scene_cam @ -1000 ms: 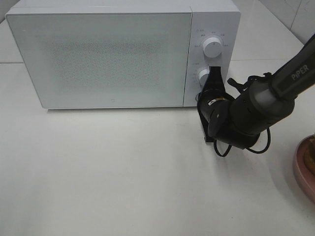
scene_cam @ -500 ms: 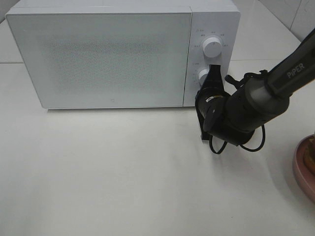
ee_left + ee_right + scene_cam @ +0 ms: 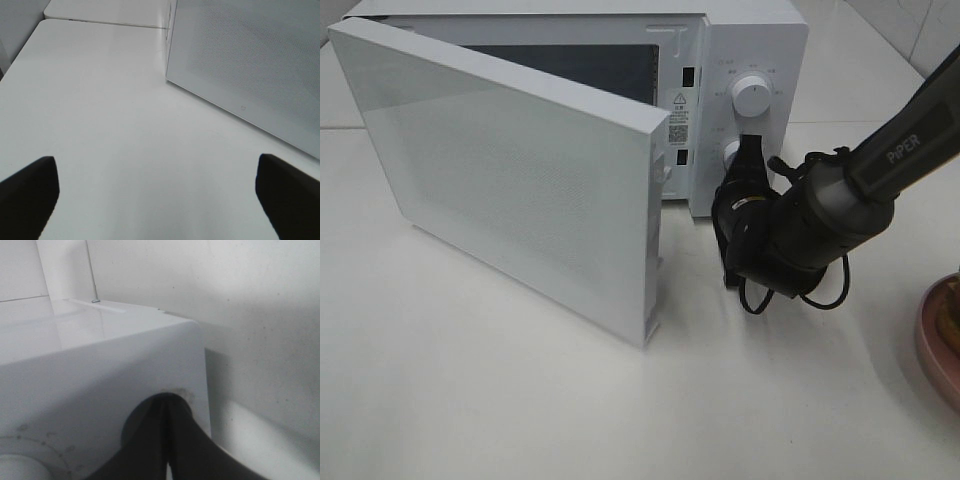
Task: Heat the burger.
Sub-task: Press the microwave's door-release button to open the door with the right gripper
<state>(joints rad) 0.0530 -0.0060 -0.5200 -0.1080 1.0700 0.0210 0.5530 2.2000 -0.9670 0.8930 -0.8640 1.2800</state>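
Observation:
The white microwave (image 3: 752, 40) stands at the back with its door (image 3: 510, 180) swung open toward the front left, showing the dark cavity (image 3: 582, 66). My right gripper (image 3: 748, 148) is shut, its tips against the control panel by the lower knob (image 3: 729, 152); the right wrist view shows the closed fingers (image 3: 167, 401) touching the panel (image 3: 100, 370). Only a sliver of the burger (image 3: 952, 308) shows on its pink plate (image 3: 932, 350) at the right edge. My left gripper (image 3: 157, 192) is open and empty over bare table, facing the door (image 3: 250, 65).
The upper knob (image 3: 751, 95) sits above the right gripper's tips. The open door reaches far out over the table's middle left. The white table (image 3: 470, 400) runs in front of it. My right arm (image 3: 800, 235) lies between microwave and plate.
The microwave door was shut in both earlier frames and has now swung partway open. My right gripper has pushed slightly left and in toward the panel.

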